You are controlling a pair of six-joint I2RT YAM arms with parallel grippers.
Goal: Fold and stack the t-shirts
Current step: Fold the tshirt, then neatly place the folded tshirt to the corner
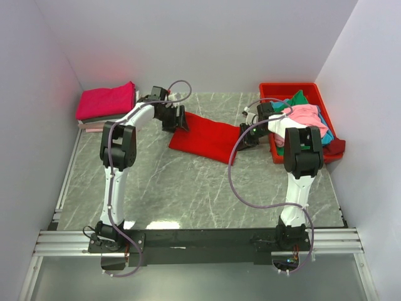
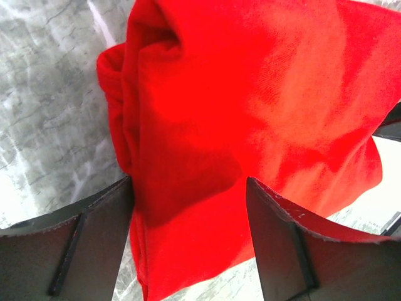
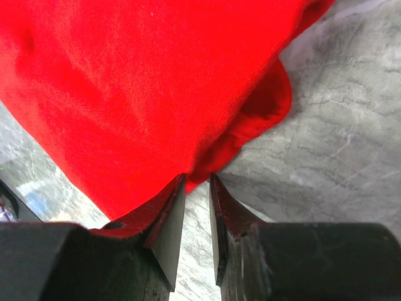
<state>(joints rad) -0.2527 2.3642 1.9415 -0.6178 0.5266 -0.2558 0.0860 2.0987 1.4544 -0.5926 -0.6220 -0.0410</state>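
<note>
A bright red t-shirt (image 1: 210, 139) lies folded into a long band on the marble table (image 1: 188, 188). At the band's left end is my left gripper (image 1: 178, 122). In the left wrist view its jaws stand wide open (image 2: 189, 182) over the red t-shirt (image 2: 250, 94), with cloth lying slack under the gap. My right gripper (image 1: 246, 135) is at the band's right end. Its jaws (image 3: 197, 179) are a narrow slot apart, bare table shows between them, and their tips just meet the edge of the red t-shirt (image 3: 138, 94).
At the back left corner sits a stack of folded shirts with a magenta one (image 1: 106, 100) on top. Against the right wall stands a red bin (image 1: 301, 89) heaped with pink (image 1: 307, 116), green and teal shirts. White walls close in on three sides.
</note>
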